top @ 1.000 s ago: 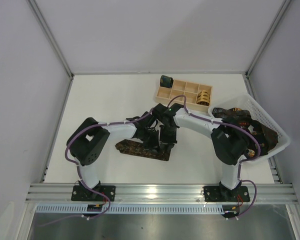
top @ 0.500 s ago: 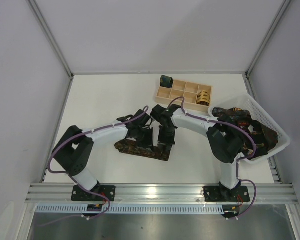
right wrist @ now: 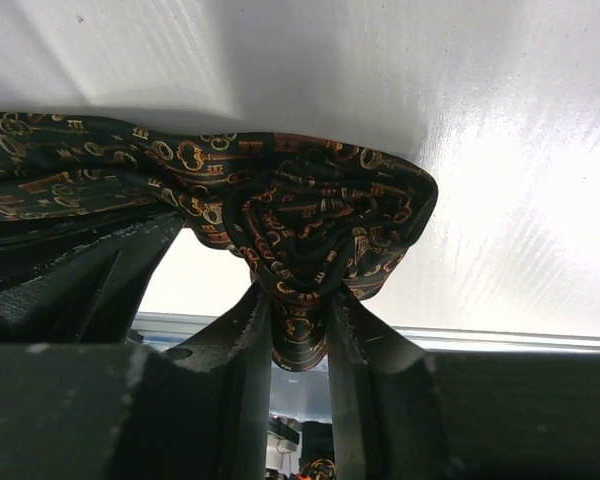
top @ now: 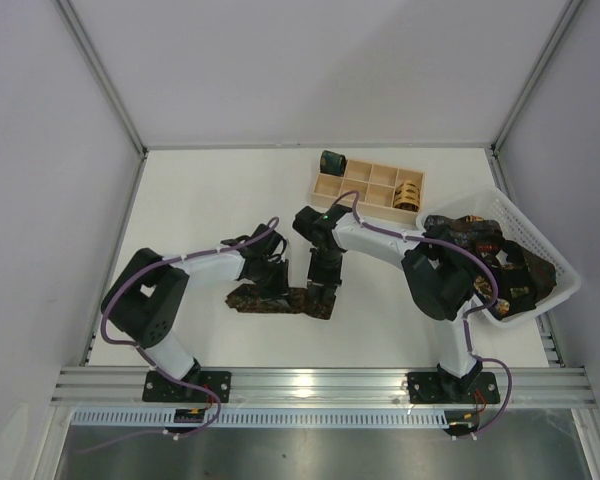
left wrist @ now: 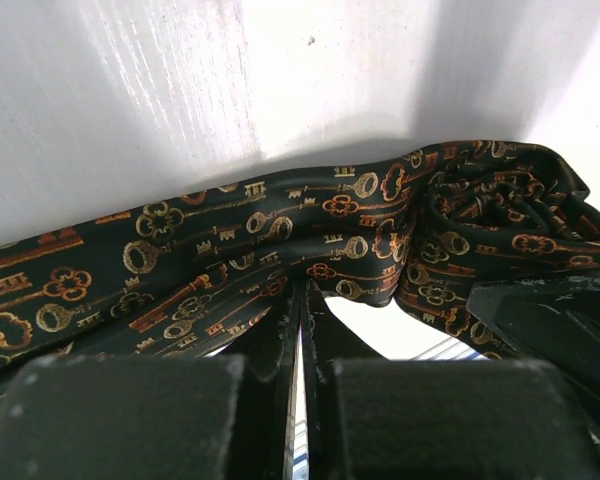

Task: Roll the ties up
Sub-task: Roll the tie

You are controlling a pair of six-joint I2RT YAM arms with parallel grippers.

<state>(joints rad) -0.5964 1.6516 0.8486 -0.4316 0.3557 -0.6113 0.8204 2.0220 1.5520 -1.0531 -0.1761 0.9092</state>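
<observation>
The tie (top: 280,298) being rolled is lying flat on the counter (top: 210,200), on the arms' side of the wooden tray (top: 368,188), with its started coil (right wrist: 320,225) sitting at the end nearest that tray. The right pincer (right wrist: 300,310) is standing partly closed, nipping the coil's lower fold between its fingers. The left pincer (left wrist: 300,300) is sitting closed to a sliver at the tie's near edge, farther from the tray; whether it is catching any fabric is not showing. To do this step well, the right pincer should be turning the coil along the strip with tight turns and aligned edges. The left pincer should be pressing the flat run taut, since any slack is likely to be loosening the core.
</observation>
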